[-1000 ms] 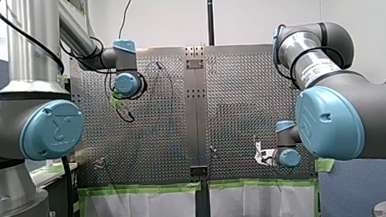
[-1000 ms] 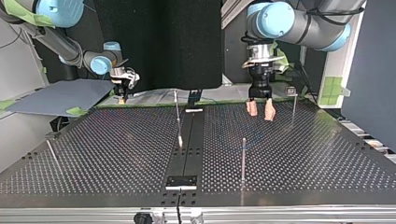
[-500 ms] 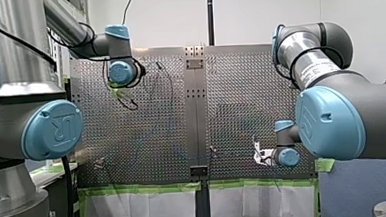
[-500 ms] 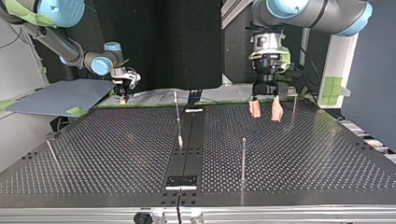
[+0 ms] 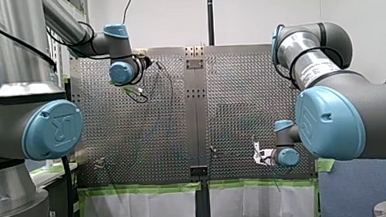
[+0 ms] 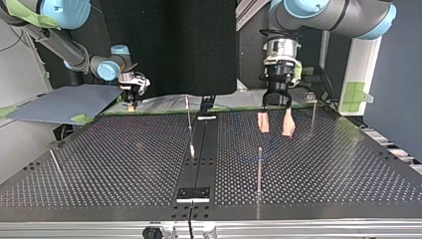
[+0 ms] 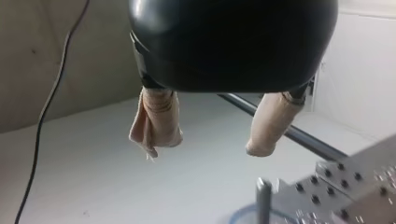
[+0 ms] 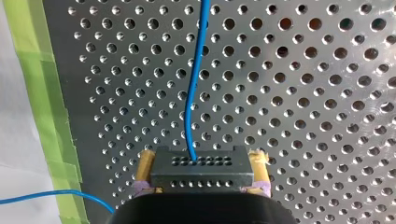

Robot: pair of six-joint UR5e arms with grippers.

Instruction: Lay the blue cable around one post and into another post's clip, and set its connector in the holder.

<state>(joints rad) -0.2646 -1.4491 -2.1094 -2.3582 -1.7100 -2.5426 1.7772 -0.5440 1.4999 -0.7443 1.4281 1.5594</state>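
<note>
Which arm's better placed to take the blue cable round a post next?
Left. My left end effector is open, empty, above the table near a post. My right end effector is shut on the connector at the table's edge.

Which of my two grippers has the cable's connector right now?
My right gripper: the black connector sits clamped between its fingers, with the blue cable running out of it. My left gripper hangs open, nothing between its beige pads.
</note>
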